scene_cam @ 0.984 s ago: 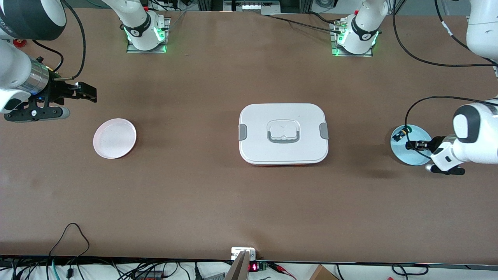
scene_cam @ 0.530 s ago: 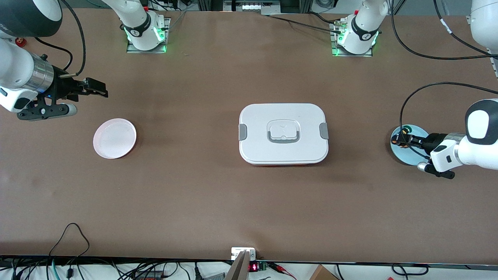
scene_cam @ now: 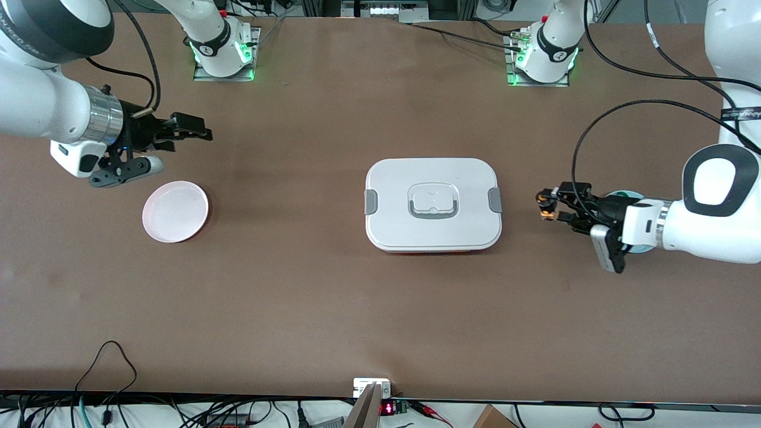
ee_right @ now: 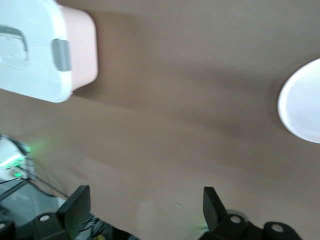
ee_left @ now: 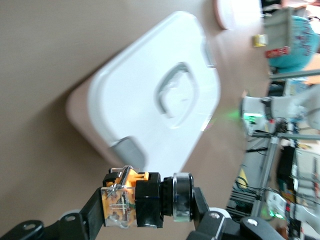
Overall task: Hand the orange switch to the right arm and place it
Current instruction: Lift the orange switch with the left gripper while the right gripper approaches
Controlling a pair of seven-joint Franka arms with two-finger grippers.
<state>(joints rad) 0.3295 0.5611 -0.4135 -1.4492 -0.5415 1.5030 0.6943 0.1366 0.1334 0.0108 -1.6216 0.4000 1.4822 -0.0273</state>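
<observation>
While the left pincer (scene_cam: 546,206) hangs over the counter (scene_cam: 309,297) between the white lidded box (scene_cam: 433,204) and the blue dish (scene_cam: 624,196), its 2 fingers are clamped on the orange switch (ee_left: 145,198), carried sideways in the air. Over at the right arm's end, the right pincer (scene_cam: 199,126) hovers above bare counter just beside the pink plate (scene_cam: 175,211), fingers spread wide and holding nothing.

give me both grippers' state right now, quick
Left gripper: shut on the orange switch, in the air between the white box and the blue dish.
Right gripper: open, holding nothing, over the table by the pink dish.
</observation>
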